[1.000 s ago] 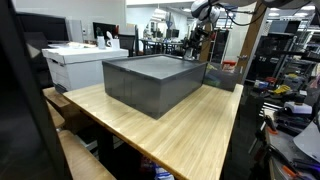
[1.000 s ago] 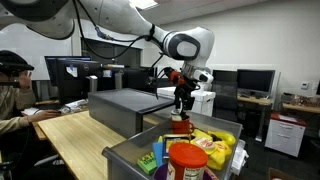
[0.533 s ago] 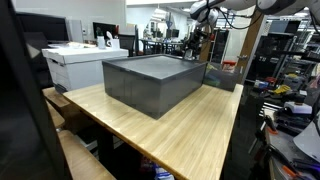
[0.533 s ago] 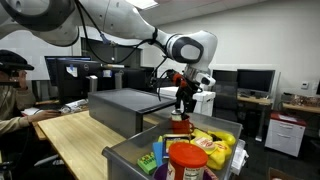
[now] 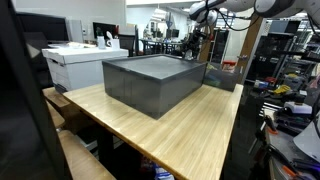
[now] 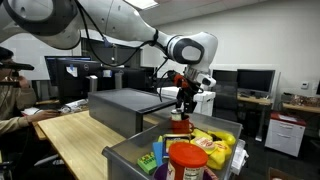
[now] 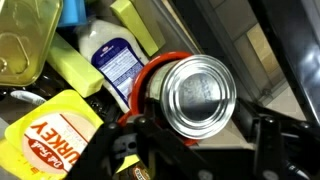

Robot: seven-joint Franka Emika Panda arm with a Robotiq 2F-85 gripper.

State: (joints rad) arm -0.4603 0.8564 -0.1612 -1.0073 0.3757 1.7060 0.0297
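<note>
Silver-topped can (image 7: 200, 95) stands upright in the bin (image 6: 125, 152), just beside a white bottle (image 7: 115, 55) and a yellow pack (image 7: 50, 130). It sits between the 2 fingers (image 7: 285, 145) of the gripper (image 7: 200, 128), which are spread wide on either side. Whether they touch it I cannot tell.

Arm (image 6: 120, 25): white gloss shells, rounded tubular sects. Joint housing (image 6: 185, 46): white w/ dark grey end cap. Black cables (image 6: 97, 42) routed ext. along links. Wrist fitting (image 6: 178, 76): red-orange. Pincer (image 6: 182, 103): matt black, two fingers.
</note>
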